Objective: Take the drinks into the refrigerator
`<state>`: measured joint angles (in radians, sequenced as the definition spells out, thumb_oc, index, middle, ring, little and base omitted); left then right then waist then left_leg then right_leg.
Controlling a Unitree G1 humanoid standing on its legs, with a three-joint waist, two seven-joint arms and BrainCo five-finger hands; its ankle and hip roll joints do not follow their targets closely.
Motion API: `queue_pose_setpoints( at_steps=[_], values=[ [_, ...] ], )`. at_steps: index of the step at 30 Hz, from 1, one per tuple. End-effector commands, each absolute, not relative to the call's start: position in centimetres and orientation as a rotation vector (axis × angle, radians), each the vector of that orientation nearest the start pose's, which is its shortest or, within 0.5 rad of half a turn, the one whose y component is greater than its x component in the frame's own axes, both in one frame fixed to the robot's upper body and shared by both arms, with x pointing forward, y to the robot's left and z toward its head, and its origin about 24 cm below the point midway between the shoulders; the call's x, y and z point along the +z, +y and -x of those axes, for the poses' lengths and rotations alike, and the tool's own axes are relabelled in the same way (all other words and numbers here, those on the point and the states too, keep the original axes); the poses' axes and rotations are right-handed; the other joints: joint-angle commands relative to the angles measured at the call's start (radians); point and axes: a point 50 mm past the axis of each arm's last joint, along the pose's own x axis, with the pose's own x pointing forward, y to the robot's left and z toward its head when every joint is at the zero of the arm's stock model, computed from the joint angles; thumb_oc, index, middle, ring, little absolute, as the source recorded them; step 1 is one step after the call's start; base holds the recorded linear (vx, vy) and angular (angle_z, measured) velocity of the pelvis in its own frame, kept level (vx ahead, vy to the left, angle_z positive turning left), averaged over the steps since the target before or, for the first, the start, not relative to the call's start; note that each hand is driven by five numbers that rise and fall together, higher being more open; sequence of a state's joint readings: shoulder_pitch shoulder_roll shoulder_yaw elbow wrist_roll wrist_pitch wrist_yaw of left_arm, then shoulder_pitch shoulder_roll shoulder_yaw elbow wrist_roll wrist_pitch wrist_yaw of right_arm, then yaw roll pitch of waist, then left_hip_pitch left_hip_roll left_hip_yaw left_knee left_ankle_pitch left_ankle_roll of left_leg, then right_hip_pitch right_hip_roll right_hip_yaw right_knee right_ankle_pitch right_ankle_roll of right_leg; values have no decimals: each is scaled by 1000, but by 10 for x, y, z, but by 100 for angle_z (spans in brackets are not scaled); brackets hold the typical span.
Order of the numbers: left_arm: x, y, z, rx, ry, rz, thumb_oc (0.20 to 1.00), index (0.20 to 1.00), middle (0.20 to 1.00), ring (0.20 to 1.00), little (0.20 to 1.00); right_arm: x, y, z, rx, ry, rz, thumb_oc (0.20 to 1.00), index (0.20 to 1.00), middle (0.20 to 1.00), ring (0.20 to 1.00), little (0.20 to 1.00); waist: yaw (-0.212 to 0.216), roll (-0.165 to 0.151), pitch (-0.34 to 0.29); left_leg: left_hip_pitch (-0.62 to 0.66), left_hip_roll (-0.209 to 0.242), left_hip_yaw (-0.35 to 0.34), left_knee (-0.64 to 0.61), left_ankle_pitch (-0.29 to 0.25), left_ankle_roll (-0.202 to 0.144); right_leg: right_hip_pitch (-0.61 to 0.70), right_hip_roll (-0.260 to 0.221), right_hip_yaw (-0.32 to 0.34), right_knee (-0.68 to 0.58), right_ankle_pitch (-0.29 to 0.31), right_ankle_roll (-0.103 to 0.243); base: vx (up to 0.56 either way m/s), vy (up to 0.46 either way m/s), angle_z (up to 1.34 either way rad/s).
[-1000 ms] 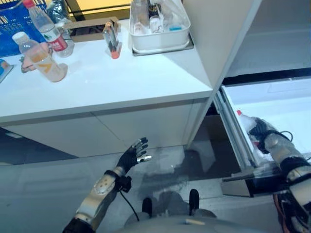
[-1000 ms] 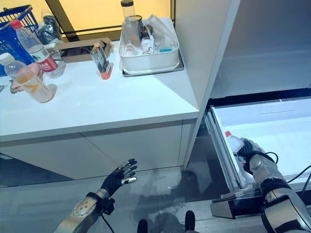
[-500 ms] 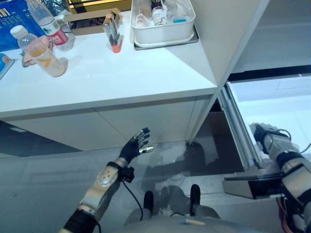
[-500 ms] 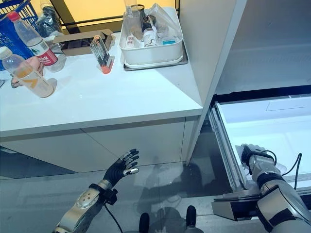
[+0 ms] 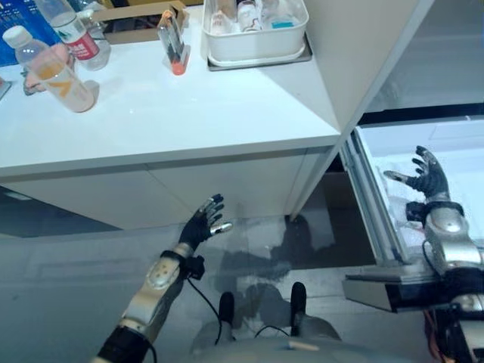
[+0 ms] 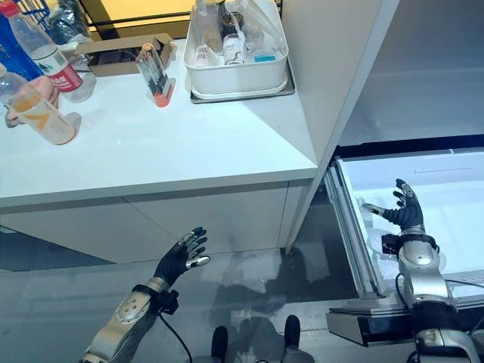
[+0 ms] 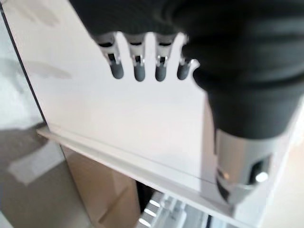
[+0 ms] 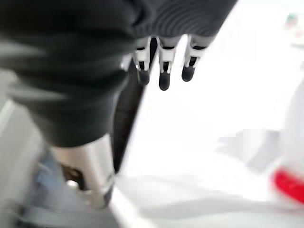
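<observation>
A clear drink bottle lies in the open white refrigerator drawer, against its left wall; its red band shows in the right wrist view. My right hand hovers just above it, open with fingers spread, holding nothing. On the white counter at the far left stand an orange drink bottle and a red-labelled water bottle. My left hand hangs open low in front of the counter's cabinet, holding nothing.
A white bin of small items sits at the back of the counter beside the refrigerator's side wall. A small clear holder with an orange base stands left of it. A blue basket is behind the bottles.
My right hand has let go of the bottle in the drawer, lifted and spread its fingers. The view has shifted a little toward the counter. My left hand has barely moved.
</observation>
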<state>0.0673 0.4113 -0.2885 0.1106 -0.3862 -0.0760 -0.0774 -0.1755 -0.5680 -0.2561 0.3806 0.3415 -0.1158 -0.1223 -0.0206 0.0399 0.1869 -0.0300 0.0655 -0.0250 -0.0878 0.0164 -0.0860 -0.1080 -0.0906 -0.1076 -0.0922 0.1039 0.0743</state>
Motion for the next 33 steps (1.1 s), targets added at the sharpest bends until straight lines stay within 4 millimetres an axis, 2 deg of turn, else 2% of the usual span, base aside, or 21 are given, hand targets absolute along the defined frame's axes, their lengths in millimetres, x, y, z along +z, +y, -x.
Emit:
queue_pose_setpoints(
  at_steps=[1, 7, 11, 13, 14, 22, 24, 25, 26, 28, 30, 31, 32, 33],
  values=[
    [3, 181, -225, -251, 153, -69, 1000, 1000, 1000, 1000, 1000, 50, -338, -225, -541, -43, 39, 1000, 1000, 1000, 1000, 1000, -62, -26, -45, -57, -26, 33, 1, -2, 27, 18, -49, 71, 5, -74, 70, 24, 15, -10],
    [10, 183, -229, -266, 119, -95, 1000, 1000, 1000, 1000, 1000, 56, -370, -191, -706, -78, 55, 1000, 1000, 1000, 1000, 1000, -104, -24, -69, -42, -21, 68, 1, -16, 27, 10, -44, 108, 5, -75, 74, 14, 9, -16],
    [21, 180, -235, -305, 66, -118, 1000, 1000, 1000, 1000, 1000, 52, -394, -170, -833, -40, 84, 1000, 1000, 1000, 1000, 1000, -129, -20, -74, -36, -18, 90, 1, -23, 28, -3, -40, 134, 5, -70, 76, 0, 10, -12],
    [27, 175, -238, -335, 40, -119, 1000, 1000, 1000, 1000, 1000, 43, -408, -154, -925, 14, 93, 1000, 1000, 1000, 1000, 1000, -152, -16, -76, -33, -16, 105, 1, -26, 29, -11, -38, 150, 5, -66, 77, -5, 20, -28],
    [27, 174, -238, -337, 40, -118, 1000, 1000, 1000, 1000, 1000, 44, -408, -153, -926, 13, 93, 1000, 1000, 1000, 1000, 1000, -150, -15, -76, -32, -16, 106, 1, -26, 29, -11, -37, 151, 5, -65, 78, 0, 17, -32],
    [37, 167, -239, -399, -2, -112, 1000, 1000, 1000, 1000, 1000, 17, -435, -100, -1128, 194, 107, 1000, 1000, 1000, 1000, 1000, -205, -2, -76, -7, -10, 158, 1, -43, 31, -22, -26, 202, 5, -57, 81, 8, 16, -21],
    [39, 166, -239, -406, -9, -98, 1000, 1000, 1000, 1000, 1000, 15, -436, -93, -1144, 210, 107, 1000, 1000, 1000, 1000, 1000, -210, -1, -76, -3, -9, 165, 1, -44, 31, -22, -25, 207, 5, -56, 82, 20, 15, -31],
    [43, 164, -239, -419, -21, -79, 1000, 1000, 1000, 1000, 1000, 8, -439, -81, -1176, 251, 98, 1000, 1000, 1000, 1000, 1000, -217, 1, -76, 4, -8, 173, 1, -47, 31, -21, -25, 213, 5, -56, 82, 18, 13, -35],
    [43, 164, -238, -419, -20, -77, 1000, 1000, 1000, 1000, 1000, 9, -439, -81, -1176, 251, 99, 1000, 1000, 1000, 1000, 1000, -217, 2, -76, 5, -8, 174, 1, -47, 31, -21, -25, 214, 5, -56, 82, 9, 12, -30],
    [47, 160, -238, -445, -37, -57, 1000, 1000, 1000, 1000, 1000, -4, -441, -61, -1225, 330, 83, 1000, 1000, 1000, 1000, 1000, -228, 5, -76, 8, -8, 179, 1, -49, 31, -19, -25, 218, 5, -56, 82, 7, 10, -16],
    [52, 156, -238, -478, -57, -60, 1000, 1000, 1000, 1000, 1000, -8, -443, -53, -1244, 364, 79, 1000, 1000, 1000, 1000, 1000, -234, 8, -76, 12, -8, 182, 1, -51, 31, -17, -25, 224, 5, -55, 82, 10, 13, -7],
    [56, 155, -238, -497, -71, -67, 1000, 1000, 1000, 1000, 1000, -14, -444, -42, -1254, 433, 100, 1000, 1000, 1000, 1000, 1000, -238, 11, -75, 15, -9, 185, 1, -52, 31, -16, -25, 225, 5, -55, 82, 10, 10, -6],
    [56, 155, -237, -498, -70, -67, 1000, 1000, 1000, 1000, 1000, -14, -444, -41, -1254, 434, 101, 1000, 1000, 1000, 1000, 1000, -237, 11, -76, 16, -10, 185, 1, -52, 31, -15, -25, 225, 5, -55, 82, 10, 9, -9],
    [58, 152, -238, -510, -78, -65, 1000, 1000, 1000, 1000, 1000, -23, -442, -34, -1268, 485, 86, 1000, 1000, 1000, 1000, 1000, -237, 13, -75, 17, -10, 185, 1, -53, 32, -15, -25, 226, 5, -56, 83, 3, 5, -6]
  ],
)
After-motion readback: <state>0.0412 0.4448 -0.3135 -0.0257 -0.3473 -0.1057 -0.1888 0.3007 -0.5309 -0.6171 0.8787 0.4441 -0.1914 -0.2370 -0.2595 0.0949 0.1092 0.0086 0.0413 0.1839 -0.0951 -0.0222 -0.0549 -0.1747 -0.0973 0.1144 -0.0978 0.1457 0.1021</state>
